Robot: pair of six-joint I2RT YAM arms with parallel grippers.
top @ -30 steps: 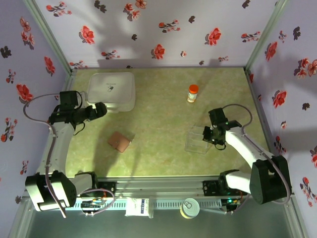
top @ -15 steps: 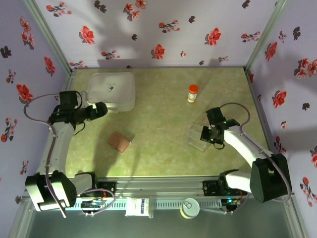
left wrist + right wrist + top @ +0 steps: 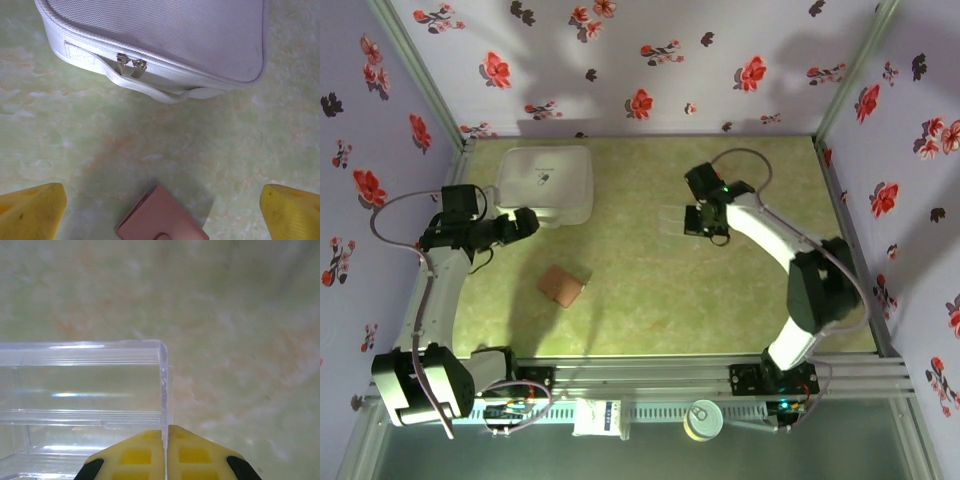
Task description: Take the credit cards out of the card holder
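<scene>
Since a second ago the right arm has swung from the counter's 4 o'clock side toward 1 o'clock, bringing the clear tray along. The right pincer is clamped on the tray's wall. The left pincer gapes wide beside the white case — the card holder lies folded at 8 o'clock, apart from both pincers.

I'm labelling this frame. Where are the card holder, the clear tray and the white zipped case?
card holder (image 3: pixel 561 286): top external view, middle of its tan cover.
clear tray (image 3: pixel 80 385): right wrist view, its transparent side wall.
white zipped case (image 3: pixel 165 35): left wrist view, its fabric top.
</scene>
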